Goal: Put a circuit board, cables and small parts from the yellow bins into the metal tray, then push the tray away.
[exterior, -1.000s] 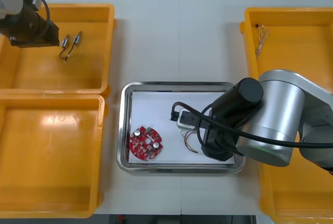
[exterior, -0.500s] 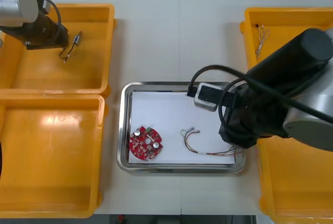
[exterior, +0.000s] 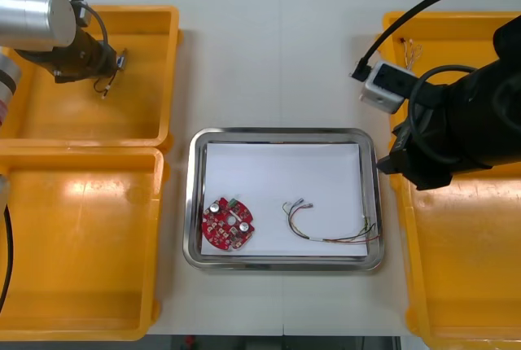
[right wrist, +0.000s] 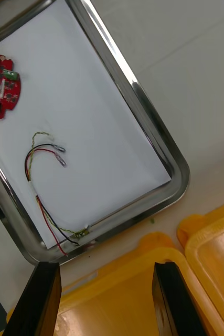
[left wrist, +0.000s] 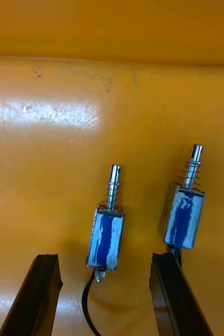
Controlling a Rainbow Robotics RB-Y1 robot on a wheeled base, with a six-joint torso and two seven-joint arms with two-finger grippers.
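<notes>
- Left wrist view: the left gripper point(left wrist: 104, 262) hangs low over the floor of the upper left yellow bin point(left wrist: 112, 94), jaws wide. One small metal part point(left wrist: 106, 239) with a blue body lies in the gap just past the fingertips. A second part point(left wrist: 184, 216) lies off the tip of one finger, apart from the first.
- A black lead point(left wrist: 88, 304) runs from the first part back between the fingers, where the frame edge cuts it off.
- Right wrist view: the right gripper point(right wrist: 107, 268), jaws wide with nothing between them, hangs above the rim of a right yellow bin point(right wrist: 122, 299), just beside a corner of the metal tray point(right wrist: 159, 142).
- Front view, centre: the tray is white inside. It holds the circuit board point(exterior: 229, 223) at lower left and the red and yellow cable point(exterior: 326, 226) at lower right, the two apart.
- At right, the right arm point(exterior: 456, 122) covers the seam between the two right bins.
- At upper left, the left arm point(exterior: 57, 37) hides most of the small parts.
- At upper right, a thin cable point(exterior: 407, 57) lies in the far bin, its colours too fine to tell.
</notes>
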